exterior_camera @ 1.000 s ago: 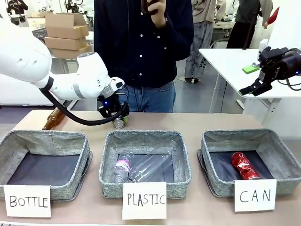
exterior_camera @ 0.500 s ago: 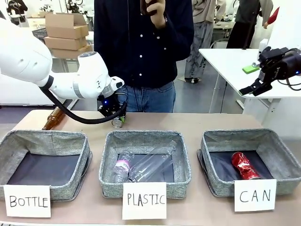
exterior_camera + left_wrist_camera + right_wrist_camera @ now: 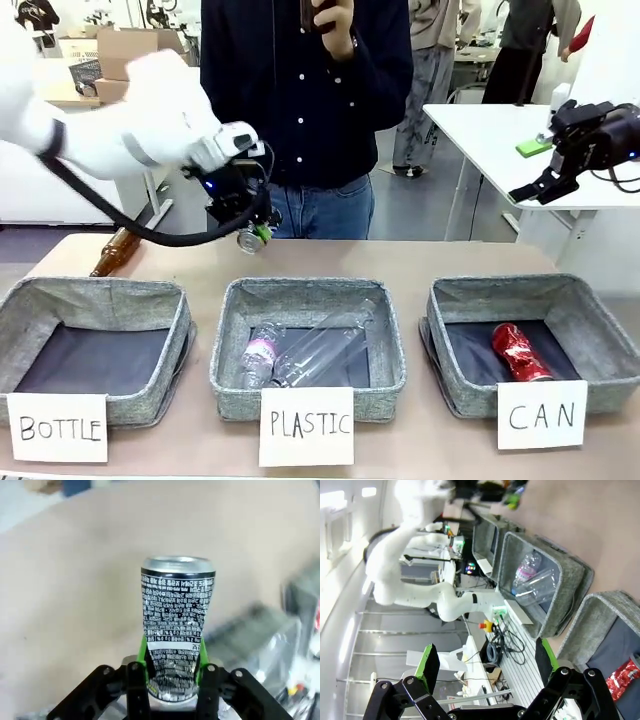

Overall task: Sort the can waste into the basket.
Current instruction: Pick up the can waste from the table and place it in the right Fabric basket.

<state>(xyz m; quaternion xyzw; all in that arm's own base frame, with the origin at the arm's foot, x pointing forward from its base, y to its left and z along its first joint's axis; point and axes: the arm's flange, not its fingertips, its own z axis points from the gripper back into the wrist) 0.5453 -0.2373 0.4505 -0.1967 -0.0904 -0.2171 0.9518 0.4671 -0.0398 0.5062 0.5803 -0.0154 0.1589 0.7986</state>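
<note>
Whereas half a second earlier the left claw sat low at the bench with the silver can at the surface, it now hung raised above the far edge of the bench, behind the PLASTIC basket, and the can had come up with it.

- Left claw: pressed on the silver can, green pads on either side of its dented waist; can upright in the left wrist view, top rim away from the camera, clear of the bench.
- Left arm: motion-blurred, outline hard to make out.
- Right claw: held off the bench, beyond the right side of the PLASTIC basket, unchanged; fingers spread wide, nothing between them.
- Red can: lay in the CAN basket, to the right of the PLASTIC basket, unchanged; only a cut-off part showed in the right wrist view.
- PLASTIC basket: held clear plastic bottles.
- BOTTLE basket: to the left of the PLASTIC basket.
- Brown bottle: lay on the bench behind the BOTTLE basket, partly hidden by the arm's cable.
- Person: stood behind the PLASTIC basket, cut off by the top edge.
</note>
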